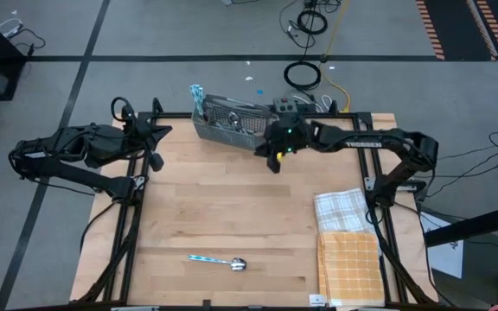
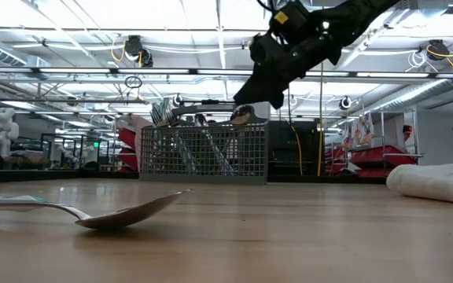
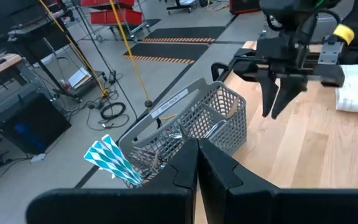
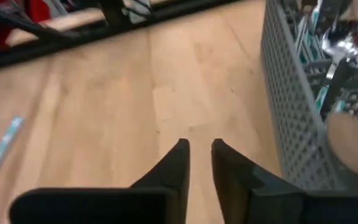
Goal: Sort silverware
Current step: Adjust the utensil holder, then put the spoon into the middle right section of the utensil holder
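A grey mesh basket (image 1: 227, 123) stands at the table's far edge with silverware upright in it; light blue handles (image 3: 114, 158) stick out at its left end and a spoon bowl (image 4: 340, 40) shows inside. One spoon with a light blue handle (image 1: 219, 261) lies near the table's front edge, resting on the back of its bowl (image 2: 124, 216). My right gripper (image 4: 199, 146) hangs above the table just off the basket's near right corner, tilted down, its fingers a narrow gap apart with nothing between them. My left gripper (image 3: 197, 155) waits shut and empty above the table's far left corner.
A white checked cloth (image 1: 340, 210) and an orange checked cloth (image 1: 348, 263) lie along the table's right side. Bare wood spreads between the basket and the lone spoon. The black frame rails (image 1: 128, 216) run along the table's edges.
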`<state>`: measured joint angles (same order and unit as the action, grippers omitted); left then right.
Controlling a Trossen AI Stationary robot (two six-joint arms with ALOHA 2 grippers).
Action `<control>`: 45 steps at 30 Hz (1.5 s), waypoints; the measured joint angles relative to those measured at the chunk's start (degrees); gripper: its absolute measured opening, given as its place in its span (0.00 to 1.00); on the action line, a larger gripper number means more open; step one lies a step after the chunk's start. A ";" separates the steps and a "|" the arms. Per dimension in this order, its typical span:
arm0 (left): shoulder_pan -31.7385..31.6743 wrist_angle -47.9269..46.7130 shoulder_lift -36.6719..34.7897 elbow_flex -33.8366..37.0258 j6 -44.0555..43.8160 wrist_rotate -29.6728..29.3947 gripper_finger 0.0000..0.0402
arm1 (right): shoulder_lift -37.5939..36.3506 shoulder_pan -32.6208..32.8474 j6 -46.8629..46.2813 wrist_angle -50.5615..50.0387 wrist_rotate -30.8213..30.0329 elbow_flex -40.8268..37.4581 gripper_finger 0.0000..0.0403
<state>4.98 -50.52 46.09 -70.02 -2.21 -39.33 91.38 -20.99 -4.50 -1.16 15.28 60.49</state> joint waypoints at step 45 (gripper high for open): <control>0.01 -0.11 0.00 0.00 -0.36 0.02 0.04 | 5.31 -0.33 -11.77 5.07 15.74 0.02 0.00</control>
<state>4.99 -50.63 46.09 -70.02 -2.57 -39.31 96.68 -21.32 -16.28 3.91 31.02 60.51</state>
